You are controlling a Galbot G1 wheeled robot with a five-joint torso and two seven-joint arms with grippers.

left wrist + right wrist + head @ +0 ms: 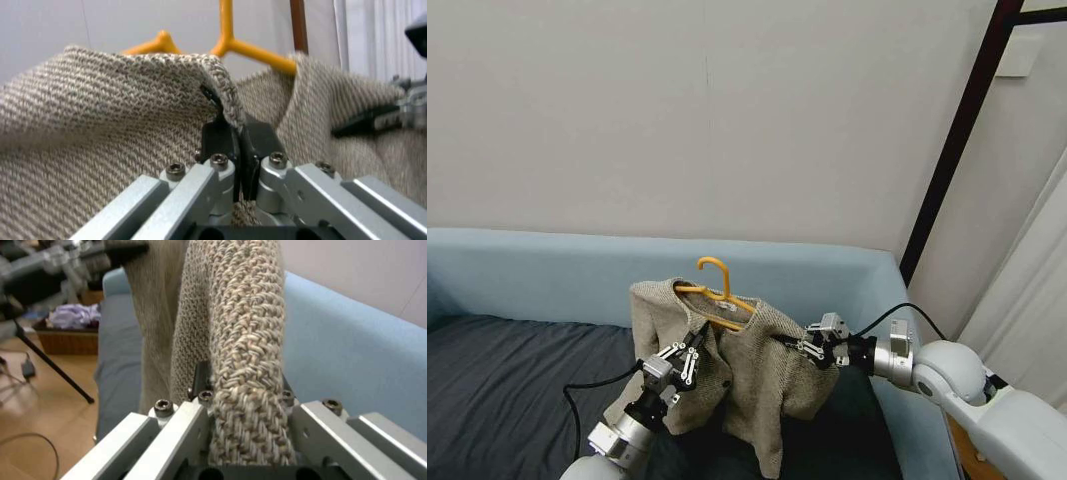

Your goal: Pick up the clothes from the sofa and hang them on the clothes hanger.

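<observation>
The beige knit sweater (757, 390) hangs in the lower centre of the head view, lifted clear of the dark seat cushion (497, 370) of the light blue sofa (547, 270). An orange hanger (726, 290) sits inside its neckline, with the hook standing up above the collar against the light blue sofa back.

The left gripper (689, 358) comes up from the bottom of that frame and meets the front of the garment left of centre. The right gripper (817, 350) reaches in from the lower right and meets the shoulder edge. From the head camera the grip of each is hard to judge.

The left wrist view settles it for that arm. The left gripper (239, 145) has its black pads (219, 142) pinched together on the rolled front edge of the sweater (100, 110). The hanger's fork (257, 51) shows beyond the collar, and the right gripper (400, 112) is on the cloth farther off.

The right wrist view shows the right gripper (243, 402) clamped on a thick fold of the sweater (247, 330), which fills the gap between its fingers. Behind it lies the sofa (347, 355). This view alone adds the room to the side, with the left gripper (60, 270) beyond the cloth. A wicker basket (67, 337) holding a pale purple cloth stands on a wooden floor (40, 440).
</observation>
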